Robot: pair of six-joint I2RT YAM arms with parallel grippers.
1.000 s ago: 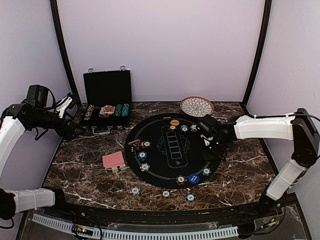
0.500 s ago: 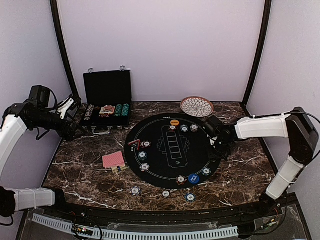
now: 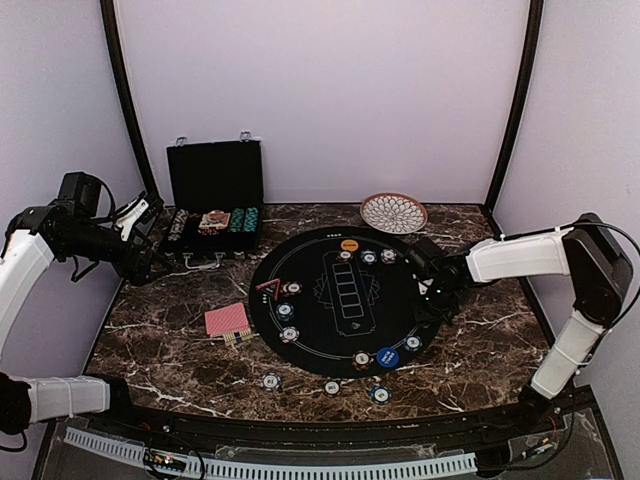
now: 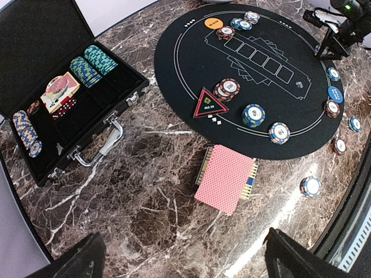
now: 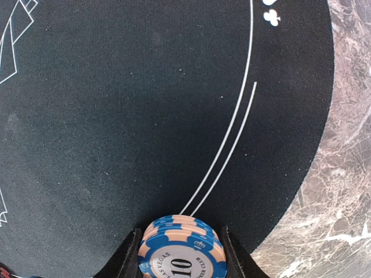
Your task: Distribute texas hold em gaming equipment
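Marble tabletop (image 3: 170,330) is lying across the lower middle of the overhead view. Since a second ago the right gripper (image 3: 433,291) has been sliding from further inside the felt mat (image 3: 330,320) out toward its right rim, the forearm swinging back with it. The left gripper (image 3: 138,238) is hanging almost where it was, beside the black case (image 3: 215,180). A patterned plate (image 3: 393,212) is sitting behind the mat.

From the left wrist, that gripper's fingers (image 4: 78,260) are standing spread wide with nothing between them. The case is lying open, holding green and blue rows of chips (image 4: 93,62), another blue-and-orange row at one end, and a card box. Red-backed cards (image 4: 225,178) are lying on the marble just beside the mat's rim. A triangle marker (image 4: 207,103) reading "ALL IN" is sitting on the mat, with an orange button (image 4: 213,24) and a blue button (image 4: 335,94) near its edges.

From the right wrist, the right gripper is pinching a blue-and-peach chip stack (image 5: 179,246) over the mat's double white line; the top chip is showing "10" and "LAS VEGAS POKER CLUB".
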